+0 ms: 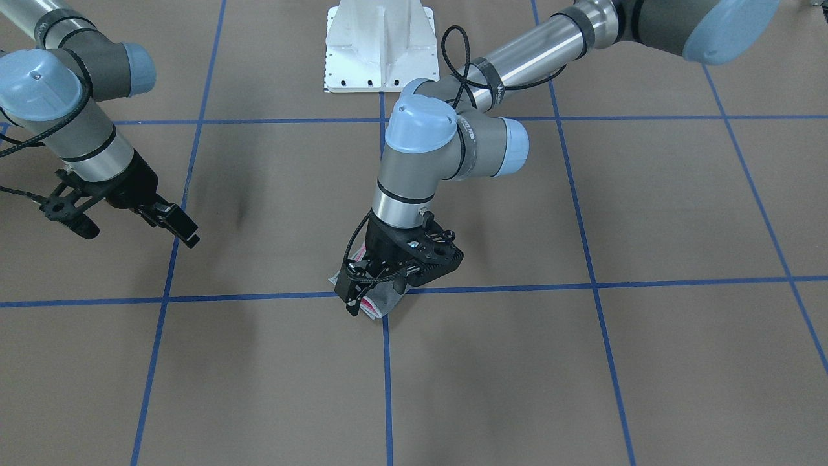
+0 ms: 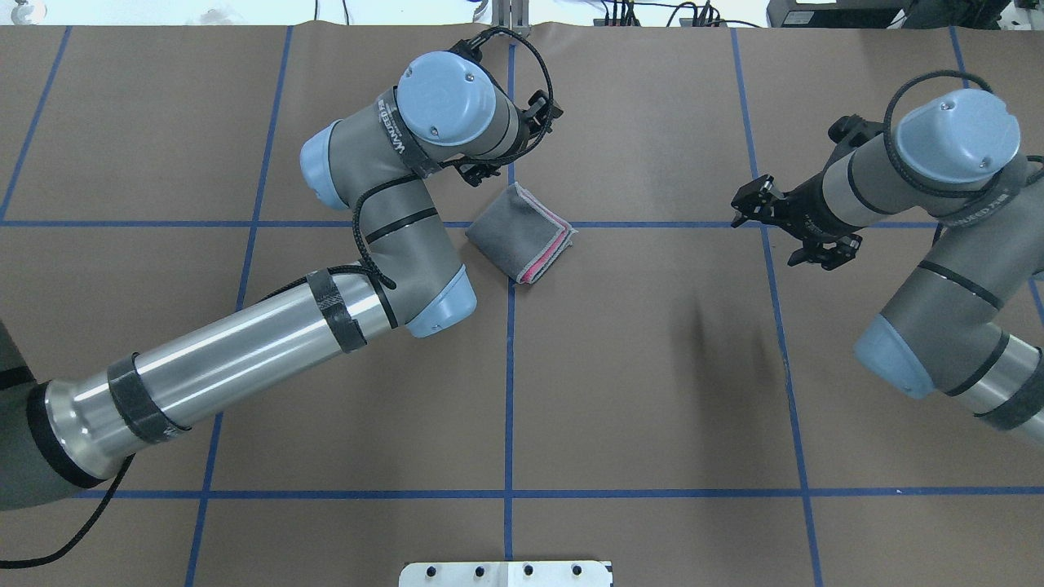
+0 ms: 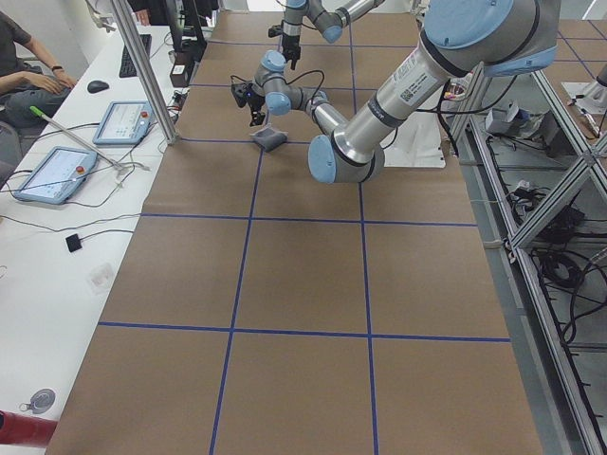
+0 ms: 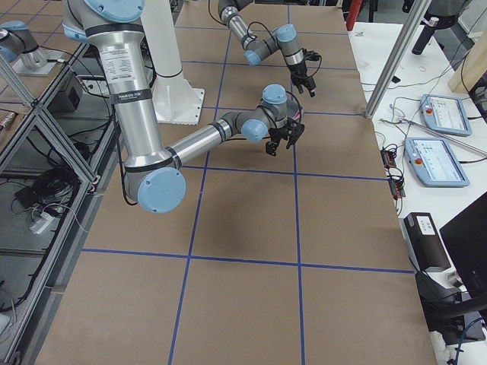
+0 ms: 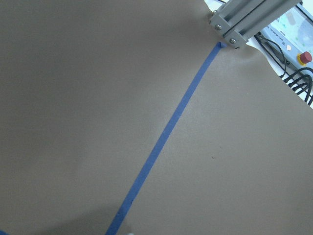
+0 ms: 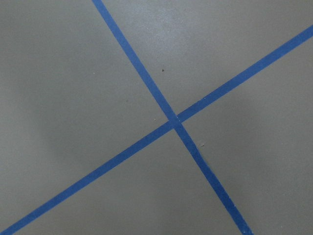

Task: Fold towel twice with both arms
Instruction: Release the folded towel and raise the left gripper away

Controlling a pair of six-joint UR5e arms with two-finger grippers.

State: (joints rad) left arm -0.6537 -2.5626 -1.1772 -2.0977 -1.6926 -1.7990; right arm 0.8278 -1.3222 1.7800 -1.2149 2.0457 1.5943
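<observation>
The towel [image 2: 522,232] lies folded small on the brown table at the tape crossing, dark grey face up, with a pink layer showing along its right edge. In the front view only part of the towel [image 1: 388,303] shows under my left gripper [image 1: 375,294], which hangs just over the towel's far edge with its fingers apart and nothing held. In the overhead view the left gripper [image 2: 489,169] is mostly hidden by the wrist. My right gripper [image 2: 744,208] is open and empty, well to the right of the towel and above the table; it also shows in the front view [image 1: 184,230].
The white pedestal base [image 1: 380,45] stands at the robot's side of the table. Blue tape lines [image 6: 173,120] grid the brown table cover. An aluminium post [image 5: 249,19] and operator tablets [image 3: 52,171] stand beyond the far edge.
</observation>
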